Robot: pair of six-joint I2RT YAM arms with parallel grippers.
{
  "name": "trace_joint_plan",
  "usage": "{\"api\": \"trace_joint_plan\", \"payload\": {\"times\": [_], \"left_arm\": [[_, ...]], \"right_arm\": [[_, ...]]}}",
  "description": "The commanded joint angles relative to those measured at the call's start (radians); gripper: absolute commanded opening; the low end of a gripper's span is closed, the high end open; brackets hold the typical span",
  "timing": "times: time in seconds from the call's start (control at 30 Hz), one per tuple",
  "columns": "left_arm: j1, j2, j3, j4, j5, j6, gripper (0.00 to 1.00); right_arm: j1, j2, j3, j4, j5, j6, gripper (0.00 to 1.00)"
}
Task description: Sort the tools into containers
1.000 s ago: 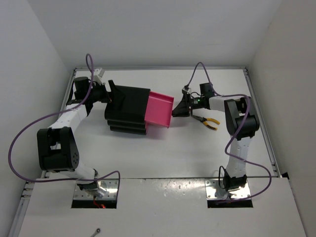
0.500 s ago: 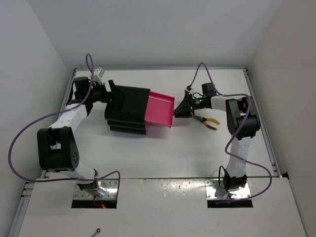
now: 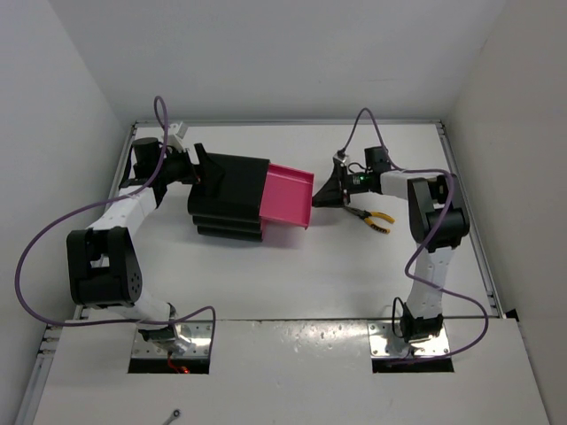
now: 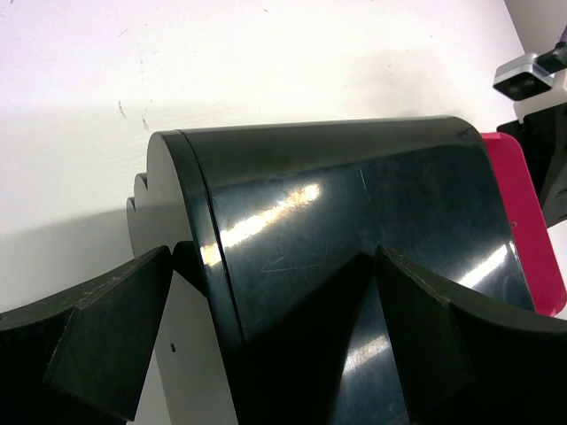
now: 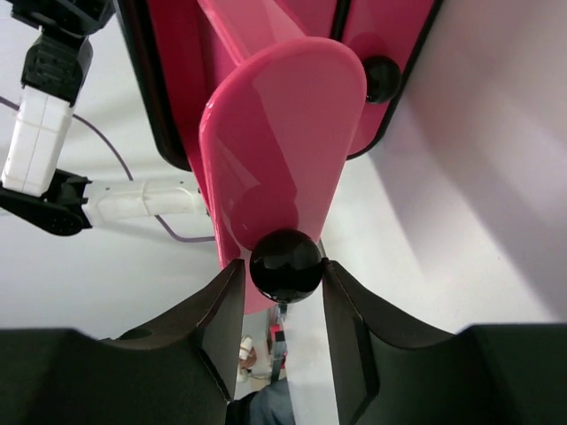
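Note:
A black cabinet point(image 3: 229, 197) lies in the middle left of the table. Its top pink drawer point(image 3: 287, 195) is pulled partly out towards the right. My right gripper point(image 3: 328, 197) is shut on that drawer's round black knob point(image 5: 285, 264), with a finger on each side. A second drawer's knob point(image 5: 382, 78) shows above it. Yellow-handled pliers point(image 3: 373, 218) lie on the table just right of the right gripper. My left gripper point(image 3: 200, 172) is open, its wide jaws straddling the cabinet's rear top edge point(image 4: 337, 212). The screwdriver and scissors are out of view.
White walls enclose the table on the left, back and right. The right arm's purple cable point(image 3: 359, 124) loops above the wrist. The left arm's cable point(image 3: 53, 230) hangs off the table's left side. A small metal item point(image 3: 174, 413) lies on the near ledge.
My right gripper has moved a little to the right with the knob, drawing the pink drawer slightly further out. The left arm and cabinet have stayed put.

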Motion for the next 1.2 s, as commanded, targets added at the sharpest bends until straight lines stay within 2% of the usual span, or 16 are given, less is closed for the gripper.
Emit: {"api": "trace_joint_plan", "payload": {"times": [0.0,0.33,0.57,0.67,1.17], "left_arm": [[-0.016,0.09,-0.077,-0.236,-0.121,0.095,1.0],[-0.016,0.099,-0.077,-0.236,-0.111,0.095,1.0],[-0.016,0.099,-0.077,-0.236,-0.111,0.095,1.0],[-0.016,0.099,-0.077,-0.236,-0.111,0.095,1.0],[-0.016,0.099,-0.077,-0.236,-0.111,0.095,1.0]], "right_arm": [[-0.024,-0.072,-0.004,0.073,-0.05,-0.019,0.4],[-0.044,-0.081,-0.013,0.053,-0.083,-0.047,0.44],[-0.044,-0.05,0.063,-0.195,-0.046,-0.22,0.48],[-0.044,-0.039,0.077,-0.246,-0.03,-0.263,0.49],[-0.082,-0.03,0.057,-0.318,0.048,-0.317,0.52]]}}
